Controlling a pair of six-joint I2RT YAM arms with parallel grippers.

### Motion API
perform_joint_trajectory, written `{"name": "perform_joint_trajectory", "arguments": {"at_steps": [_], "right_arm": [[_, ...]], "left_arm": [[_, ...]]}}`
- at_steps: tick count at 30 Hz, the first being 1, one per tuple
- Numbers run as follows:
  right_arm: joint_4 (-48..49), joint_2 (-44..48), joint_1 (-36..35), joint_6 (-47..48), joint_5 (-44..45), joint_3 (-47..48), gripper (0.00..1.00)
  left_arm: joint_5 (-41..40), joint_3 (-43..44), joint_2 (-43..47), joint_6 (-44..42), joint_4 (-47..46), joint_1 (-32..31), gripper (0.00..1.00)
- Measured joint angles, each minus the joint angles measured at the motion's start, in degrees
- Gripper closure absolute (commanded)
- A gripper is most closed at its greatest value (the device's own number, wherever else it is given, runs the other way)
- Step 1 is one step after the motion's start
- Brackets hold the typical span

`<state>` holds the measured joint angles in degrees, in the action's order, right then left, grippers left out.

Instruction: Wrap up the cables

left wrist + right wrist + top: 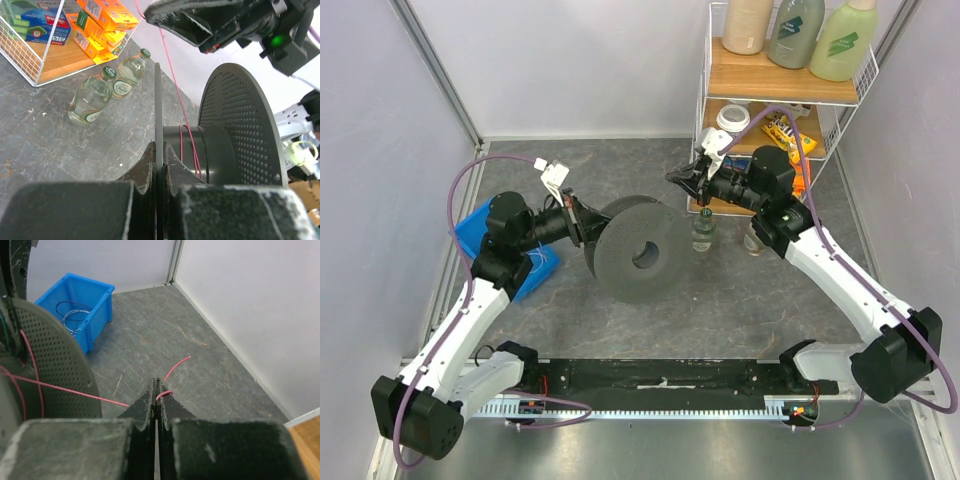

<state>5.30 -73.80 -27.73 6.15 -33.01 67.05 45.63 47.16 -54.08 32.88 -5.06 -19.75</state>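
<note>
Along the left edge, the blue bin (472, 228) sits hard against the wall behind the left arm, with loose cable loops (75, 315) lying inside it. The left pincer (586, 222) is clenched on the rim of the spool's far flange, its fingers (145, 167) pinching the thin disc edge-on. The spool (620, 262) is held above the table (700, 320) near the middle, its axis roughly level and its centre hole facing the arm bases. The stretch of table between the spool and the bases is bare, and so is the ground towards the far left corner.

A few turns of the pink cable (70, 390) lie round the spool's core. From there its long axis runs as a straight, taut line up and rightward to the right pincer (672, 177), which is clenched on it. A short free end curls away past the tips.

Room is tighter on the right. Two bottles (703, 232) stand just below that pincer, close to the wire rack (705, 100) by the right wall.
</note>
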Motion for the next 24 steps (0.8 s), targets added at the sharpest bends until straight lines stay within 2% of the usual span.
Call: {"name": "perform_joint_trajectory", "arguments": {"at_steps": [13, 24], "right_arm": [[2.0, 6.7, 1.0, -9.5, 4.7, -8.8, 1.0], [8.3, 9.9, 1.4, -25.2, 6.1, -12.3, 1.0]], "left_arm": [[2.5, 0.0, -2.2, 17.4, -7.1, 5.9, 0.98], [-5.3, 7.8, -2.9, 18.8, -3.9, 8.1, 0.98]]}}
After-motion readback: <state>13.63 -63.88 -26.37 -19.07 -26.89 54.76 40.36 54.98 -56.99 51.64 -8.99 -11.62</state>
